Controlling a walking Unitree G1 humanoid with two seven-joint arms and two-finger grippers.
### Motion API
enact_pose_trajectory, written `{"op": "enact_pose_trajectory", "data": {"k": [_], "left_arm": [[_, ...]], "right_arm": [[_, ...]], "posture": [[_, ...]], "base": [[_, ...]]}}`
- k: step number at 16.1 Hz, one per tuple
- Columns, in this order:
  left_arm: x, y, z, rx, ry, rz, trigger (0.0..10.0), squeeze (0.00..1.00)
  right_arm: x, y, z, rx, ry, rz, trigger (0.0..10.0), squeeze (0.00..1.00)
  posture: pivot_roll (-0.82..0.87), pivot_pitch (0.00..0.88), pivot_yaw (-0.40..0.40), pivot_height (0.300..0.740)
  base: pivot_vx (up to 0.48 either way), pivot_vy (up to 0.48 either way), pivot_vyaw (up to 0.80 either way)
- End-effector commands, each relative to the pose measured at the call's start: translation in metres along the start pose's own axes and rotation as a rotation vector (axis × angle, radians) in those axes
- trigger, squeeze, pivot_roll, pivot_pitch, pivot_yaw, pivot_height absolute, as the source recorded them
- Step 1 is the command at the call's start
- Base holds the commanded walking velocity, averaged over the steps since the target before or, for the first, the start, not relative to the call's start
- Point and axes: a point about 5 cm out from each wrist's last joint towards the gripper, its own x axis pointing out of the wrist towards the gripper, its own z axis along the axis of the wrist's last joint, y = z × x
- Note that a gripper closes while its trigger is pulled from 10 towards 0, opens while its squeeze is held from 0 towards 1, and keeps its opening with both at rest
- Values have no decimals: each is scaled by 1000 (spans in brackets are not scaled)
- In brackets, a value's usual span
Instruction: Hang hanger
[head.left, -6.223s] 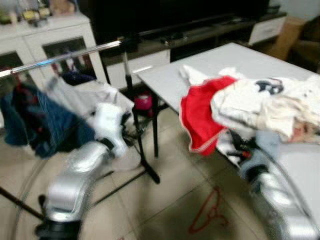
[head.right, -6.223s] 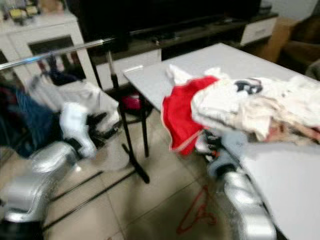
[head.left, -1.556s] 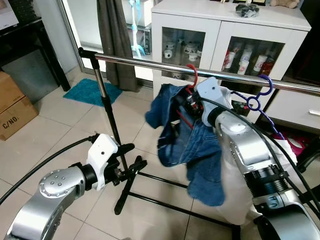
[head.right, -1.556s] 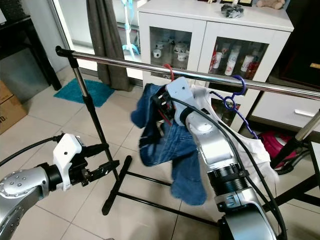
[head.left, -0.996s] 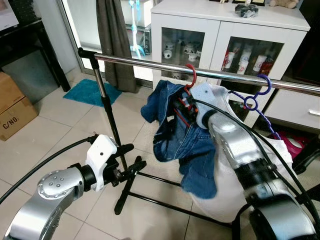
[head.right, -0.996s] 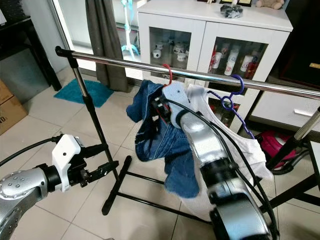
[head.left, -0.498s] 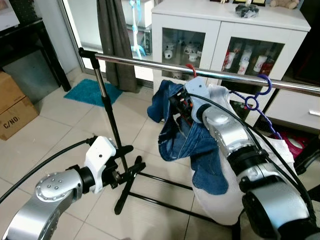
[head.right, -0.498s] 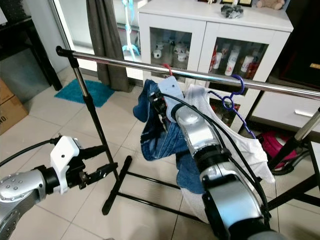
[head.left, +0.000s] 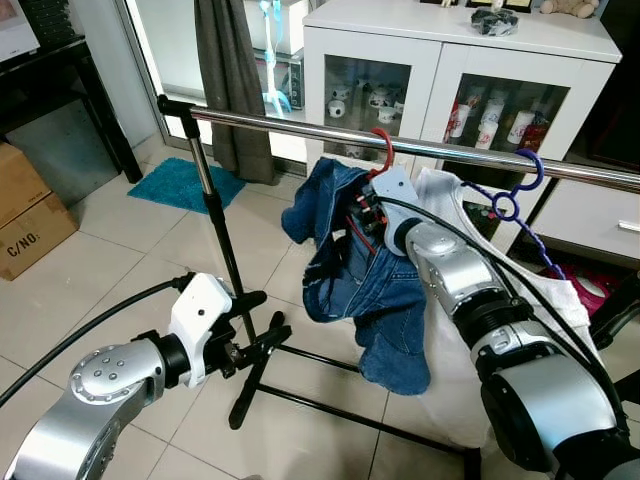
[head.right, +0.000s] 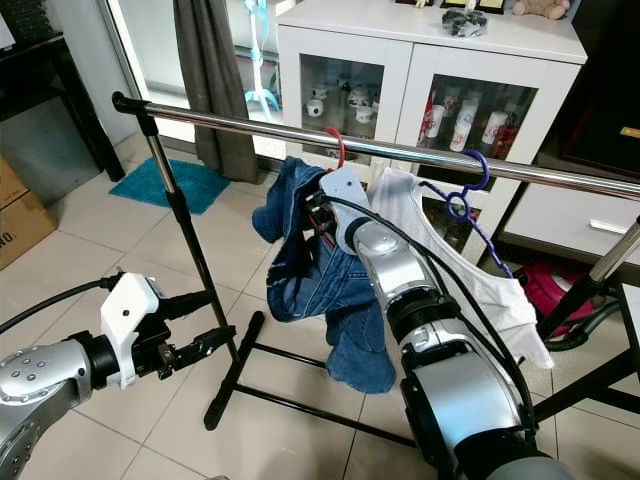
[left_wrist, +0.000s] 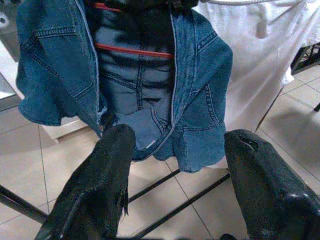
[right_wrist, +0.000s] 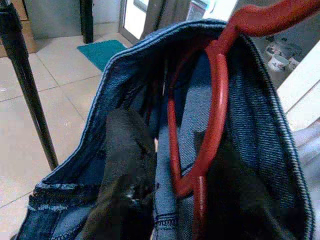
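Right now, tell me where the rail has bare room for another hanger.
The rail is bare from its left post to the red hanger. It is crowded further right: the denim jacket, the right gripper in it, then the white shirt on the purple hanger. The left gripper sits low by the post.

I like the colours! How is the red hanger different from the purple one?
The red hanger carries a blue denim jacket; the purple hanger carries a white garment. The right gripper is at the red one; nothing touches the purple. Both hook on the metal rail.
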Motion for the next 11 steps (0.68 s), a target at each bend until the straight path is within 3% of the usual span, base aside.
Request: {"op": "enact_pose_trajectory", "data": {"k": [1,11], "left_arm": [[0,0,4,9,-7,-1,10000,0],[2,0,3,19,-3,-4,10000,0]], "right_arm": [[1,0,3,8,-9,4,0,0],[2,-2,3,19,-17,12,0,0]], "posture": [[8,0,5,740],[6,0,7,740]], "base": [[0,0,0],[0,0,0]]}}
